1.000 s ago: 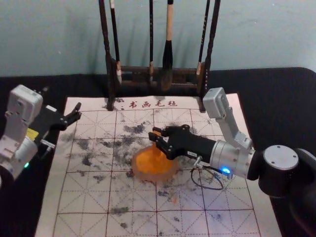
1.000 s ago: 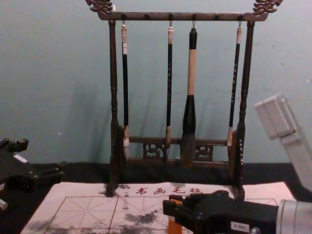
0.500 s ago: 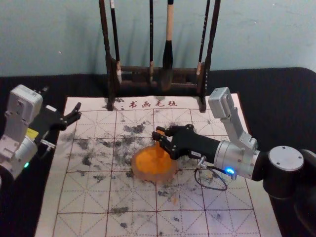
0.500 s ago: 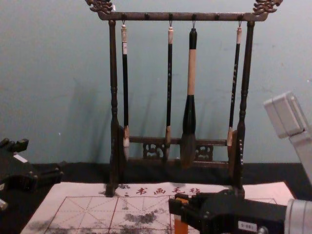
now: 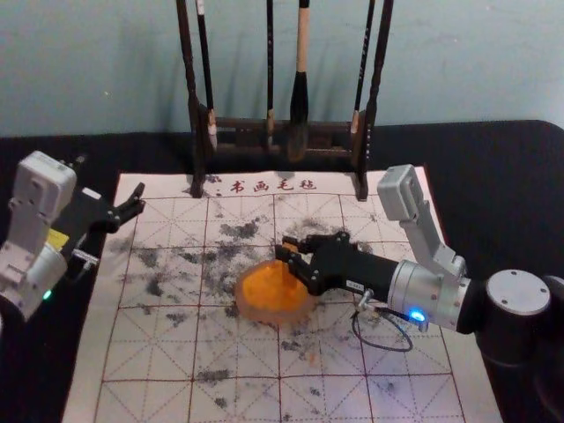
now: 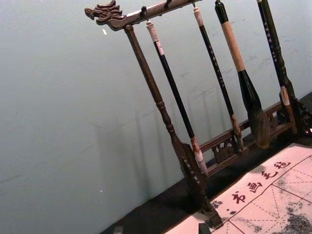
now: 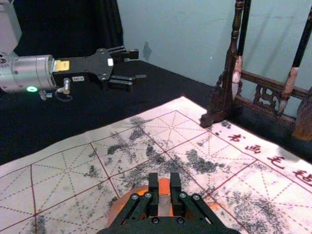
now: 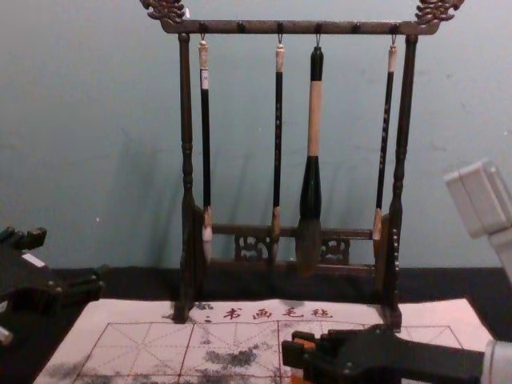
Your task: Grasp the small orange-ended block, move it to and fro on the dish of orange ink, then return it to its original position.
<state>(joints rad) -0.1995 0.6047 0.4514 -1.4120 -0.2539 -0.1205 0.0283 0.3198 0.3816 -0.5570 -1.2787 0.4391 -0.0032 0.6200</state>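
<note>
- The small orange-ended block (image 7: pixel 164 185) is held upright over the round, pale dish (image 5: pixel 250 311) of orange ink; whether it touches ink I can't tell.
- The white gridded mat (image 5: pixel 159 361) spreads past the dish all round, up to the dark wooden rack (image 5: pixel 238 125).
- The chest view gives the rack's carved ends and hanging brushes; the right wrist view, the block between fingertips.
- Right hand (image 5: pixel 286 248): narrow, gripping the block.
- Left hand (image 5: pixel 137 199): idle, wide apart, near the mat's far left corner.
</note>
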